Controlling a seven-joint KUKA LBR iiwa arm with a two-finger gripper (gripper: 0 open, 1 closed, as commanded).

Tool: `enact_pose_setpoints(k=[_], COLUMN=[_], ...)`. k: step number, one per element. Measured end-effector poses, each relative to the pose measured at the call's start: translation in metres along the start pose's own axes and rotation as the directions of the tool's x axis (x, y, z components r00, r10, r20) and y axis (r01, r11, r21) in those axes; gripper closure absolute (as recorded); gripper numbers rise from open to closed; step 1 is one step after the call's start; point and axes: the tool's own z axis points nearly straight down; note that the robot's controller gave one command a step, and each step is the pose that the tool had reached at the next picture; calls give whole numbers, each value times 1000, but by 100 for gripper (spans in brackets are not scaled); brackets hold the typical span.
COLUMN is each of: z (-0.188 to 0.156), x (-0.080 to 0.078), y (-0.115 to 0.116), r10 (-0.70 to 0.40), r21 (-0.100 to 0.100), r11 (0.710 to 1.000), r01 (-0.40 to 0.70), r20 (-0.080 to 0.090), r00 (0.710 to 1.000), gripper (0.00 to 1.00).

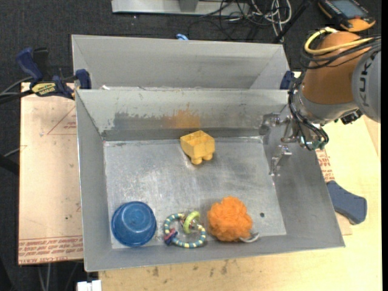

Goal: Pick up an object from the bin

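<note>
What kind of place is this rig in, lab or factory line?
Probably a research lab, not a production line: the grey metal bin holds toy-like odds, a yellow block, a blue cup and an orange puff; loose cables lie on dark carpet behind it.

Loose cables (black and white)

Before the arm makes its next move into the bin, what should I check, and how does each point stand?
Gripper above an object: not ok; it hangs by the right wall of the bin.
Gripper clear of that wall: cannot tell.
Yellow toy block free on all sides: ok.
Orange fuzzy ball apart from the coloured ring toy: cannot tell; they lie side by side.
Blue cup away from walls: not ok; it sits in the front left corner.
</note>
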Motion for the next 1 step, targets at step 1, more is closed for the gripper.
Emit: enact_pose_setpoints(k=[1], z=[-5], x=[-2], y=[0], r10=[-2], r21=[1], r11=[1000], r01=[2], r20=[8], r00=[1000], gripper=[0])
